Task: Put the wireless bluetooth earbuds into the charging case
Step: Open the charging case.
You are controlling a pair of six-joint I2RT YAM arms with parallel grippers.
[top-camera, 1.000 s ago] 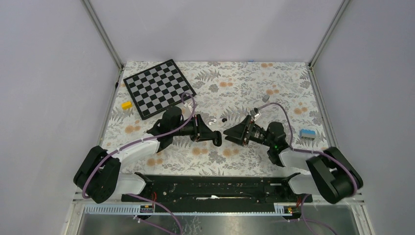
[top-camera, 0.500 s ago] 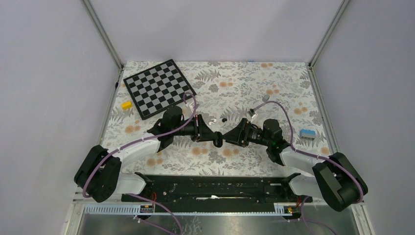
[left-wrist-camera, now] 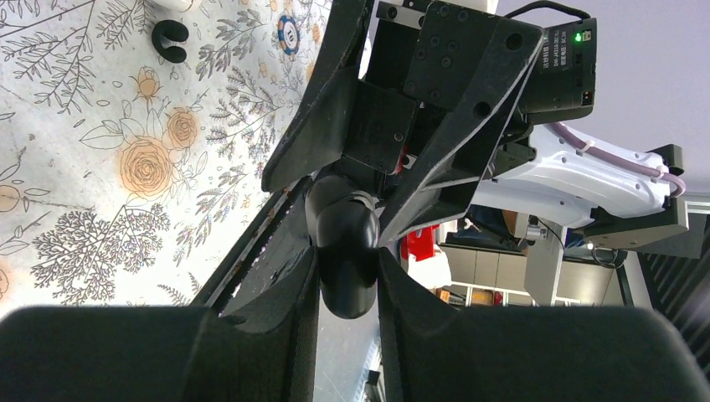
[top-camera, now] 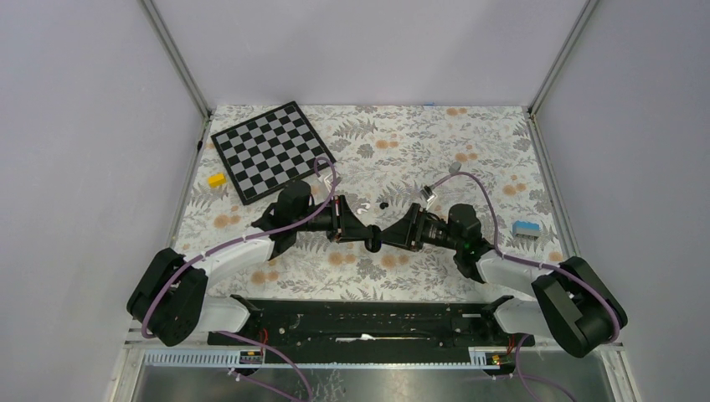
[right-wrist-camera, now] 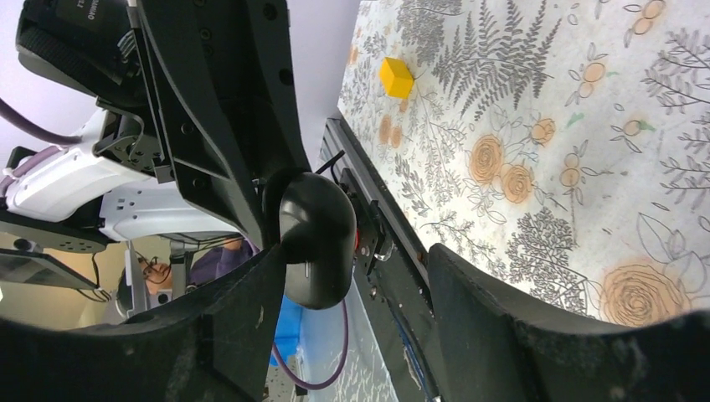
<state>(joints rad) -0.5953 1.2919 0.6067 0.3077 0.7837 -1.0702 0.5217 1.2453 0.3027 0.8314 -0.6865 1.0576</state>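
The left gripper (left-wrist-camera: 345, 268) is clamped on the black oval charging case, one finger pressed against each side, and holds it off the floral-patterned surface (top-camera: 419, 142), to the right of and nearer than the black-and-silver chequered board (top-camera: 272, 151). The right gripper (right-wrist-camera: 356, 260) meets it head-on from the side away from the board. Its fingers stand apart around the case's free end, one right against the case and the other with a clear gap, so it has no grip on it.

One small black rounded earbud (top-camera: 383, 203) lies on the surface to the right of the board's near corner, a little farther back than the meeting grippers. Small white curved pieces lie just beside it on the board's side. A yellow block (top-camera: 217, 179) lies just off the board's left corner.
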